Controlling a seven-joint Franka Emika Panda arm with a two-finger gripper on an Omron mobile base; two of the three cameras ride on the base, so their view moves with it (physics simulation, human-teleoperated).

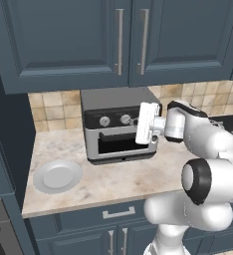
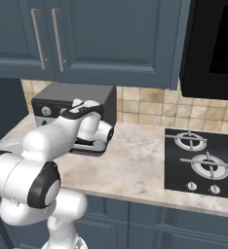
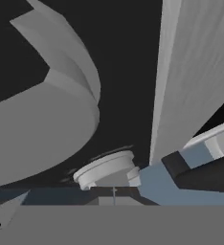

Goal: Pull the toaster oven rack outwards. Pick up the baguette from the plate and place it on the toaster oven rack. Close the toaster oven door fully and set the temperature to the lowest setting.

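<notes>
Gripper point(image 1: 136, 121), fingers closed with nothing held, is positioned at the toaster oven point(image 1: 117, 124) control strip knobs. Plate point(image 1: 58, 176) lies near-left on the counter point(image 1: 118, 179).

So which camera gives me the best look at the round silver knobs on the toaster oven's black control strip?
The left base view: both round silver knobs face the camera on the black control strip, the gripper at the right one. The right base view shows one knob beside the arm; the hand view shows knobs close up, cropped.

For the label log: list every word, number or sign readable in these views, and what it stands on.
None can be read.
Toaster oven control strip: silver knobs, no legible marks around them.
Hob: plain knobs, no markings.
Cabinets and plate: blank.
</notes>
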